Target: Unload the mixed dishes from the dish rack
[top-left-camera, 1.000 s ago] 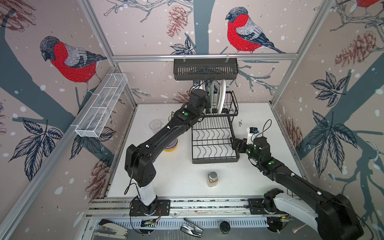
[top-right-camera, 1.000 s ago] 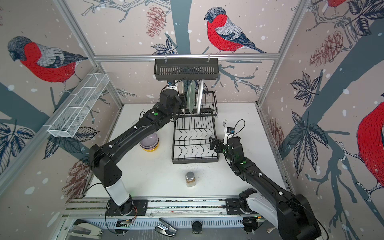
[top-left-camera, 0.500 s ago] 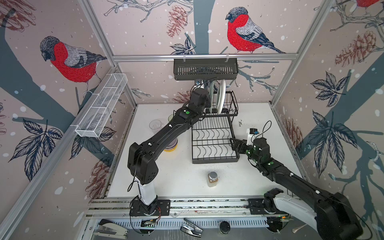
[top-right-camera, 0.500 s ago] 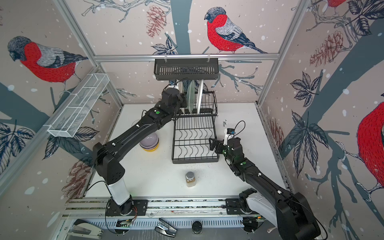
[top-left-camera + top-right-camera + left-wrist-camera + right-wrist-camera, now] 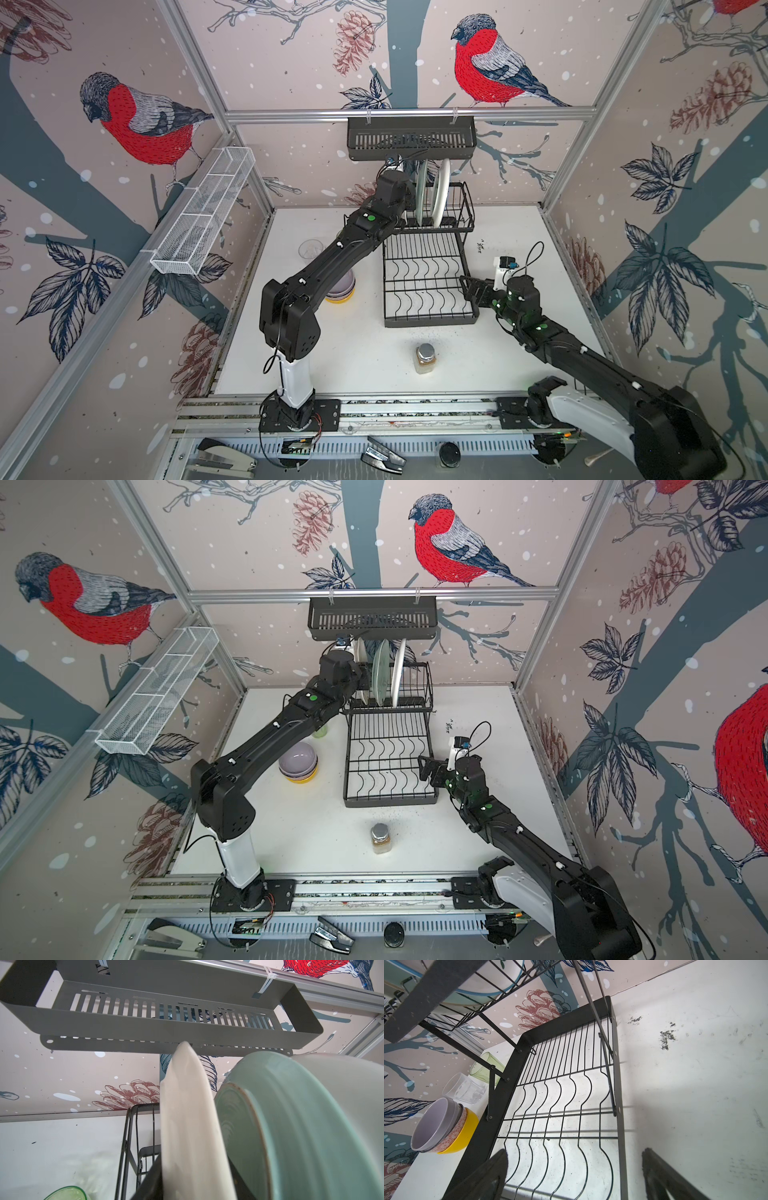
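Note:
The black dish rack [image 5: 428, 321] [image 5: 390, 802] stands mid-table. On its raised tier three plates stand on edge: a white plate [image 5: 187, 1118] [image 5: 360, 658] at the left end, a pale green plate [image 5: 420, 195] [image 5: 380, 667] [image 5: 291, 1126], and another white plate [image 5: 442, 191] [image 5: 400, 663]. My left gripper [image 5: 191, 1178] [image 5: 359, 677] is shut on the left-end white plate's rim. My right gripper [image 5: 471, 286] [image 5: 428, 769] [image 5: 574, 1159] hangs open over the lower tier's front right corner. Stacked lilac, pink-patterned and yellow bowls [image 5: 297, 762] [image 5: 436, 1126] sit left of the rack, beside a green tumbler [image 5: 320, 731] [image 5: 485, 1068] and a clear tumbler [image 5: 309, 249] [image 5: 465, 1088].
A silver-capped jar [image 5: 424, 357] [image 5: 380, 837] of brown powder stands in front of the rack. A long black slotted basket [image 5: 411, 141] [image 5: 166, 1028] hangs on the back rail just above the plates. A white mesh tray [image 5: 203, 216] is fixed to the left wall.
The left arm has shifted slightly at the plate tier, its gripper staying on the white plate. The right arm has not moved.

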Controlling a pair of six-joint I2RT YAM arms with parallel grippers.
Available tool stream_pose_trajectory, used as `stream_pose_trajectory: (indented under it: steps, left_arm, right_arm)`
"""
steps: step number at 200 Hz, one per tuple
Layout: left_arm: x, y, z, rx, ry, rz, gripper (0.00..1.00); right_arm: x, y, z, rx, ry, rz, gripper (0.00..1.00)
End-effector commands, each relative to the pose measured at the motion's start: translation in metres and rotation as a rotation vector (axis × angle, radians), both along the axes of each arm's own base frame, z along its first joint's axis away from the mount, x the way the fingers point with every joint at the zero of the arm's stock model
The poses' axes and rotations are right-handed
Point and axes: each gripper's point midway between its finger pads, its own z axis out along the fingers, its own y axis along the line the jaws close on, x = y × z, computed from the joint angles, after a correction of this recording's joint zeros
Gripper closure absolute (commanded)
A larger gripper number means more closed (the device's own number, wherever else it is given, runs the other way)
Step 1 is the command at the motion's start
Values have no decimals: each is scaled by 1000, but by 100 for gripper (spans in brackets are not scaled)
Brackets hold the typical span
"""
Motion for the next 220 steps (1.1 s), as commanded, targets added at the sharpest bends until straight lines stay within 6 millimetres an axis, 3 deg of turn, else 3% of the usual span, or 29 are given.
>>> stream_pose_trajectory:
  steps: [1,65,100,148,220]
  left_arm:
    - [3,-1,5,30,-15,-18,61]
    - [3,-9,6,37,-21,-63,71]
    - [0,-9,8,28,-21,-69,71]
    - [-3,-5,6,42,-21,-63,83]
    - [0,-3,9,91,-24,-54,88]
  right_arm:
    - [1,0,5,22,-11,-5,1]
    - [0,-2,10,34,-19,-19,1]
    - [-1,-5,10,31,-19,-32,0]
    - [-1,-7,14,25,-37,-40,0]
    - [-2,-9,19,35,-54,-51,0]
